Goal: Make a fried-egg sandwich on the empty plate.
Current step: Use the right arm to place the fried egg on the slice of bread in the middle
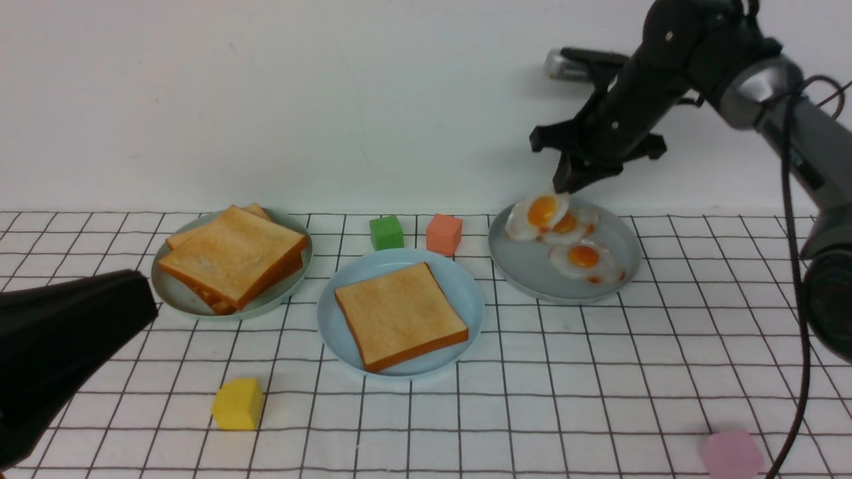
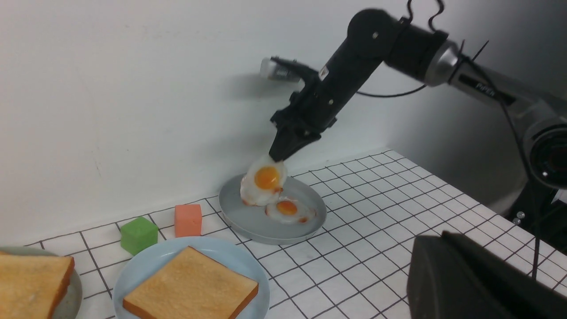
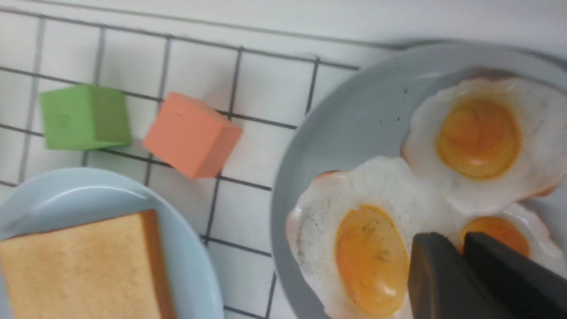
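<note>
Jaws of the left gripper (image 1: 126, 306) were closed with nothing seen between them, low and left of the sky-blue plate (image 1: 466, 293). Those of the right gripper (image 1: 564, 187) were pinched on the far rim of the fried egg (image 1: 540, 213), which was held tilted over the grey plate (image 1: 526, 273), right of and behind the sky-blue plate. Since only the thin white edge was gripped, a slow carry was judged best: the egg raised clear of the two smaller eggs (image 1: 584, 258) beside it, then laid flat on the toast slice (image 1: 399, 313) set on the sky-blue plate, yolk centred so a second slice could be seated. Left of the sky-blue plate a stack of toast (image 1: 233, 256) was seen on a grey-green plate (image 1: 176, 296), and a yellow cube (image 1: 238, 403) lay in front and left. A green cube (image 1: 387, 232) and an orange cube (image 1: 444, 233) were set just behind it. The orange one lay near the direct path, where a low-hanging egg could be snagged. A pink cube (image 1: 731, 454) lay well apart, front right.
</note>
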`<state>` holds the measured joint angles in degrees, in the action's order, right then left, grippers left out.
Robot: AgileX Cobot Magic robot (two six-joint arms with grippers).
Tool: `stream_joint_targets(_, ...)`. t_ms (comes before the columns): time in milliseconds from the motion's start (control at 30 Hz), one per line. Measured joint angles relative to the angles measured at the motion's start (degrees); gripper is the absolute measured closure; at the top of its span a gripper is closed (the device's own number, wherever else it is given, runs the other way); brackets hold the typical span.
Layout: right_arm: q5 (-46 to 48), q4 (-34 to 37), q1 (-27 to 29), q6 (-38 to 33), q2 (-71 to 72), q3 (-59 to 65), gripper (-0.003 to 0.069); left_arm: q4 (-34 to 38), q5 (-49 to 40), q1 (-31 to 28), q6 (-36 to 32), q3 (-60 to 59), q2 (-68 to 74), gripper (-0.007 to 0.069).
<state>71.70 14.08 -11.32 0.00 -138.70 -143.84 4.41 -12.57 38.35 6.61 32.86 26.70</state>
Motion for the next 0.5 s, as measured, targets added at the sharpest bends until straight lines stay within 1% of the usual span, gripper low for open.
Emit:
stream_joint_targets(167, 0.16, 0.31, 0.12, -0.37, 3.52, 0.47, 0.0582, 0.0, 0.0, 0.0, 0.0, 0.0, 0.0, 0.0613)
stream_joint_targets(300, 0.11, 2.55, 0.35, -2.03, 8.91, 5.71, 0.0582, -0.58, 0.0, 0.0, 0.0, 0.0, 0.0, 0.0608)
stream_joint_targets(367, 0.0, 4.71, 0.18, -3.26, 12.28, 9.5, 0.0582, -0.92, 0.0, 0.0, 0.0, 0.0, 0.0, 0.0606)
stream_joint_targets(500, -0.24, 14.23, -2.99, -9.82, 20.39, 25.01, 0.0582, -2.01, 0.0, 0.0, 0.0, 0.0, 0.0, 0.0606)
